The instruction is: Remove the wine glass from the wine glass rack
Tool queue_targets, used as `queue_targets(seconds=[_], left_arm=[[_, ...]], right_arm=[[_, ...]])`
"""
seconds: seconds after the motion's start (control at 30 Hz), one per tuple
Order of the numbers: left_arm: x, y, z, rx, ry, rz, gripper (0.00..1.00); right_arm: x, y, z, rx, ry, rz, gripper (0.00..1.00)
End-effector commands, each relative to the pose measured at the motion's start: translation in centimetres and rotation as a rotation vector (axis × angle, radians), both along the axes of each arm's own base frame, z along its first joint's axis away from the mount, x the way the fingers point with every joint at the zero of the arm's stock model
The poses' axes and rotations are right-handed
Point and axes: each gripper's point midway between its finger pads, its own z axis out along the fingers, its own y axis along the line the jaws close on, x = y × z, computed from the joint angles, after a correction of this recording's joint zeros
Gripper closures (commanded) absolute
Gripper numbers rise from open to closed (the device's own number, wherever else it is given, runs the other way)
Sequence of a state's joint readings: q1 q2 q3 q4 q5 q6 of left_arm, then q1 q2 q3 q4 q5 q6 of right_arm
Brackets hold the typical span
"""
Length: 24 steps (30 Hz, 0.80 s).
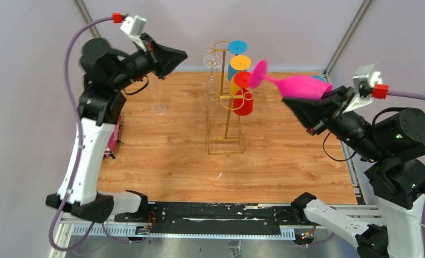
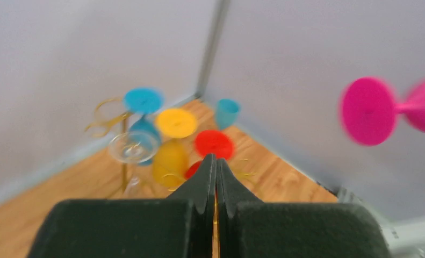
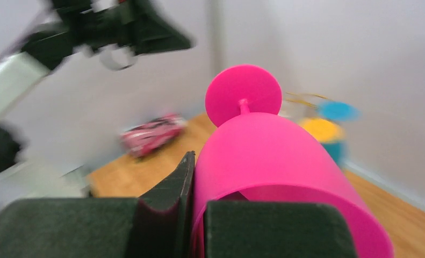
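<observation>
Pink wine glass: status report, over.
Right gripper shut on pink glass, clear of rack. Left gripper shut, raised aside. Nothing blocking.

Left arm is reaching high, left pincer [image 1: 184, 54] pointing 3 o'clock, jaws pressed together, empty. Right arm is reaching toward 10 o'clock, right pincer [image 1: 289, 102] pinching the pink wine glass [image 1: 302, 86] wall.

The tall gold wire wine glass rack [image 1: 226, 107] stands upright on the wooden desk [image 1: 161, 166], near its middle and toward the far wall. Blue, yellow and red plastic wine glasses [image 1: 241, 63] hang down its right side, and a clear wine glass [image 1: 214, 61] hangs on its left. Just right of the rack, above the desk, the pink plastic wine glass [image 1: 299, 86] lies tilted with its foot toward the rack and its rim between the right arm's jaws. The left arm's jaws sit high, left of the rack. A pink toy car [image 1: 114, 138] lies at the desk's left edge
</observation>
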<state>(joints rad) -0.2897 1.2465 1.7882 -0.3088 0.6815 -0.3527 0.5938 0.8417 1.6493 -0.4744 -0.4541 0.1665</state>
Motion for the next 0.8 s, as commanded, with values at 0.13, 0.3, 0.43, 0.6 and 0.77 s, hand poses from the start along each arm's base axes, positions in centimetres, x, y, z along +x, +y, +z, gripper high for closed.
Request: queue_targets(seconds=[0.13,0.3,0.43,0.6,0.77], left_arm=[[9.2,4.6,-14.2,0.187,0.476,0.575,1.0],[8.5,4.7,-15.6,0.193,0.504,0.595,1.0],[7.8,4.9,-15.9,0.199,0.494,0.592,1.0],[7.1,5.2,-16.1,0.205,0.482,0.591,1.0],[7.0,5.3,-16.8,0.208,0.483,0.591,1.0]], right_arm=[[12.5,-15.7,-12.5,-0.464,0.38,-1.201,1.0],[15.8,-17.5,-21.4,-0.536,0.666,-1.189,1.0],[18.0,-19.1,-28.2,-0.584,0.861,-1.178,1.0],[21.1,-20.0,-34.1,-0.526,0.993,-1.12,1.0],[23.2,-23.0,-36.3,-0.434,1.085,-1.119,1.0]])
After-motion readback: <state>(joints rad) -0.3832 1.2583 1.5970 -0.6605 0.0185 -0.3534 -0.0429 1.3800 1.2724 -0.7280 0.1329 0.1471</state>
